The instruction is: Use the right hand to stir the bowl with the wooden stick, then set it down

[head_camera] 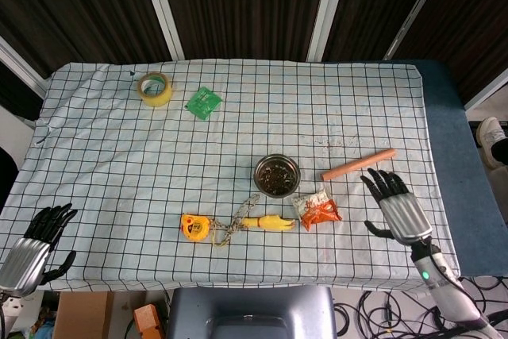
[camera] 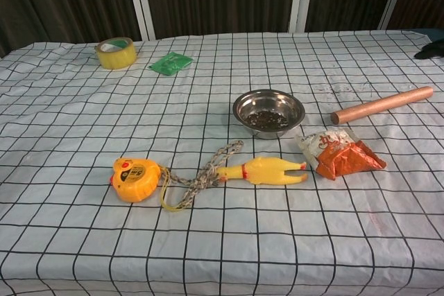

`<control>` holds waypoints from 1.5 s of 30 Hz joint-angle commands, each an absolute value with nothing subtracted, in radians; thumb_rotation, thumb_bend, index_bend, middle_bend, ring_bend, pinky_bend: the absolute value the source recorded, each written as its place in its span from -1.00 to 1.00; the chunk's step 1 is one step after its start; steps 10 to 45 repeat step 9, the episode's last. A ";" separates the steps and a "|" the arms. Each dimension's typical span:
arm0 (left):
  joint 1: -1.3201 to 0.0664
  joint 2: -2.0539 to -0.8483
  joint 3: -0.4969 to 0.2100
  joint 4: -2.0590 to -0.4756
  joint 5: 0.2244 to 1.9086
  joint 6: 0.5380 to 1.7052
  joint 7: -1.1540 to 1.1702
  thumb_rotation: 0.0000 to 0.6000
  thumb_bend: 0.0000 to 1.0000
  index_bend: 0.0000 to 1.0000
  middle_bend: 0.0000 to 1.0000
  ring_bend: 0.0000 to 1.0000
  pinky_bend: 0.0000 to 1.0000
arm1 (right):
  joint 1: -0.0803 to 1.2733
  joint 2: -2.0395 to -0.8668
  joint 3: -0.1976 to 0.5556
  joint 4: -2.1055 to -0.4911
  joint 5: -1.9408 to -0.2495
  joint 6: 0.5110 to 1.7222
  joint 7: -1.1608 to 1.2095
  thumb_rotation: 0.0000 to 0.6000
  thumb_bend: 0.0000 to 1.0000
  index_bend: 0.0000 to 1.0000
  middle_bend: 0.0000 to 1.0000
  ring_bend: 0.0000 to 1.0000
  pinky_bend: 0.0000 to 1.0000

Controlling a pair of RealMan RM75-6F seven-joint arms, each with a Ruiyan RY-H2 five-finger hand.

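Note:
The wooden stick (head_camera: 358, 164) lies flat on the checked cloth, right of the metal bowl (head_camera: 277, 175), and nothing touches it. In the chest view the stick (camera: 381, 105) lies slanted beside the bowl (camera: 268, 112), which holds dark bits. My right hand (head_camera: 398, 208) hovers below and right of the stick with its fingers spread and nothing in it. My left hand (head_camera: 32, 244) sits off the table's front left corner, fingers apart and holding nothing.
An orange snack packet (head_camera: 317, 209) lies just below the stick's left end. A yellow rubber chicken (head_camera: 268, 222), a rope (head_camera: 236, 217) and a yellow tape measure (head_camera: 194, 226) lie in front of the bowl. Tape roll (head_camera: 155, 89) and green packet (head_camera: 203, 102) sit far back left.

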State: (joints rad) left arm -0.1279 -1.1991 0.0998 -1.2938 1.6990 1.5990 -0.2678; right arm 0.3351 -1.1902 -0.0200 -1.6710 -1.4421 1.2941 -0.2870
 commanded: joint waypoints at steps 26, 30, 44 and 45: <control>-0.096 -1.193 0.096 -1.326 1.717 1.639 -0.231 1.00 -0.19 -1.00 -0.95 -1.00 -0.92 | 0.099 -1.146 -0.084 -1.657 -1.568 1.583 -0.296 0.75 -0.61 -1.00 -1.00 -1.00 -0.92; -0.096 -1.193 0.096 -1.326 1.717 1.639 -0.231 1.00 -0.19 -1.00 -0.95 -1.00 -0.92 | 0.099 -1.146 -0.084 -1.657 -1.568 1.583 -0.296 0.75 -0.61 -1.00 -1.00 -1.00 -0.92; -0.096 -1.193 0.096 -1.326 1.717 1.639 -0.231 1.00 -0.19 -1.00 -0.95 -1.00 -0.92 | 0.099 -1.146 -0.084 -1.657 -1.568 1.583 -0.296 0.75 -0.61 -1.00 -1.00 -1.00 -0.92; -0.096 -1.193 0.096 -1.326 1.717 1.639 -0.231 1.00 -0.19 -1.00 -0.95 -1.00 -0.92 | 0.099 -1.146 -0.084 -1.657 -1.568 1.583 -0.296 0.75 -0.61 -1.00 -1.00 -1.00 -0.92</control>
